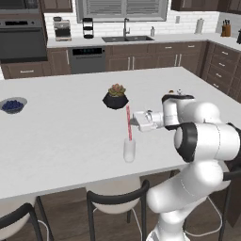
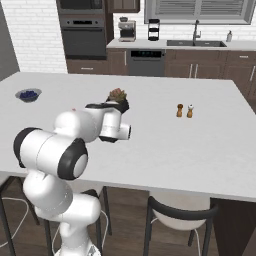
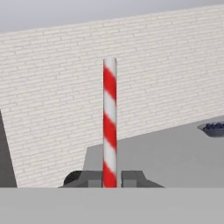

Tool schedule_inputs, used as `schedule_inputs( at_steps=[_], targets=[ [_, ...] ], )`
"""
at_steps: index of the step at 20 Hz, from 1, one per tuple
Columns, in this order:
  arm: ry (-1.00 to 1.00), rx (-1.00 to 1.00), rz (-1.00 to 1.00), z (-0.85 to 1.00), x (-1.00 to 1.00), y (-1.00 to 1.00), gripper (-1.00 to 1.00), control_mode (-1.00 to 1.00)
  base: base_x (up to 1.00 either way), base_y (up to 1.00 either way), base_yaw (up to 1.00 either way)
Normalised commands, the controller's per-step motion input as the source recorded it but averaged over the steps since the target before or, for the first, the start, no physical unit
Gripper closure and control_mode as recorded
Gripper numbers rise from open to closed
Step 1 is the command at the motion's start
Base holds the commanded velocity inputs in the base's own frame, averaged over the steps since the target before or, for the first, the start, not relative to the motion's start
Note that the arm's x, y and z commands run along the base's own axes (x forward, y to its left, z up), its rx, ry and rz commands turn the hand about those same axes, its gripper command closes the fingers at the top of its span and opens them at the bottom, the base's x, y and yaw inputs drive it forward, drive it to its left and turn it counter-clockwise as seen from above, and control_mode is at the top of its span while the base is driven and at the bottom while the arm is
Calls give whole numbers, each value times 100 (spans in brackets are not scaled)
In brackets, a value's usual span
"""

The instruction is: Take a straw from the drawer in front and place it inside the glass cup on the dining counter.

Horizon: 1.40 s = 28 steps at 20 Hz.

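Now, clamped shut on the upright straw (image 1: 128, 122), the gripper (image 3: 109, 179) hangs over the glass cup (image 1: 129, 150) on the dining counter (image 1: 61, 136), lower end at its mouth, release apparently remaining.

My arm (image 1: 197, 141) is folded at the elbow, forearm reaching level to the left; my gripper (image 3: 110, 178) is clamped on the straw (image 3: 109, 118).

My arm (image 1: 202, 141) is glossy white, built of fat rounded segments with black bands at the joints; the hand's two finger tips (image 3: 131, 178) are small and dark grey.
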Motion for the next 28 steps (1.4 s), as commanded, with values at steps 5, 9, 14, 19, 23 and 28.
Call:
schedule_inputs(
  at_steps=[5,9,14,19,23,28],
  targets=[
    [-3,0,0,-16,0,0,100,-100,0,0,0],
    [-4,-1,0,-13,0,0,100,-100,0,0,0],
    [-3,-4,0,-19,0,7,100,-100,0,0,0],
    [-5,-7,0,-26,0,12,100,-100,0,0,0],
    [-4,-3,0,-23,0,3,100,-100,0,0,0],
    [-6,0,0,-19,0,-5,100,-100,0,0,0]
  ],
)
